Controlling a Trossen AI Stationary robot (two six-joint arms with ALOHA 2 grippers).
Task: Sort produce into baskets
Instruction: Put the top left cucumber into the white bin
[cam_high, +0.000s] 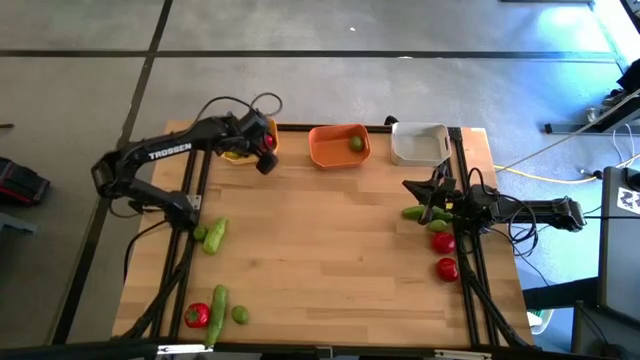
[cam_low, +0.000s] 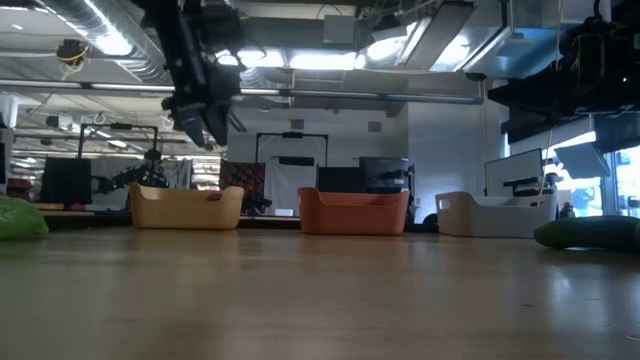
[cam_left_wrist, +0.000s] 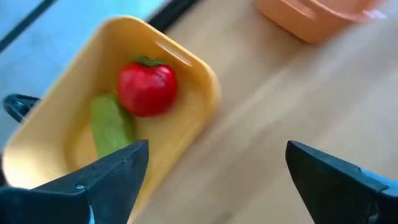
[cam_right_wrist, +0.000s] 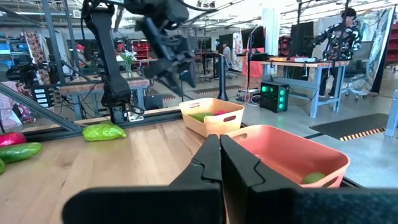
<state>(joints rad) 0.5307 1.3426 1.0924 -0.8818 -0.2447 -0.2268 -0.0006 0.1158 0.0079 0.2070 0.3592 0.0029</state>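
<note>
Left gripper hangs wide open, empty, above the yellow basket at eleven o'clock. Its tomato lies inside; lifting straight up should avoid clipping the rim.

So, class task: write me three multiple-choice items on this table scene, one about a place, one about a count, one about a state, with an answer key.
1. Where does the red tomato lie?
A. in the yellow basket
B. in the white basket
C. on the floor

2. How many baskets stand along the table's far edge?
A. one
B. three
C. five

3. How is the left gripper?
A. shut on a lime
B. shut on a cucumber
C. open and holding nothing

Key: 1 A, the left wrist view shows the tomato beside a cucumber piece inside the yellow basket. 2 B, the high view shows yellow, orange basket and white basket in a row. 3 C, its fingers stand wide apart above the yellow basket with nothing between them.
</note>
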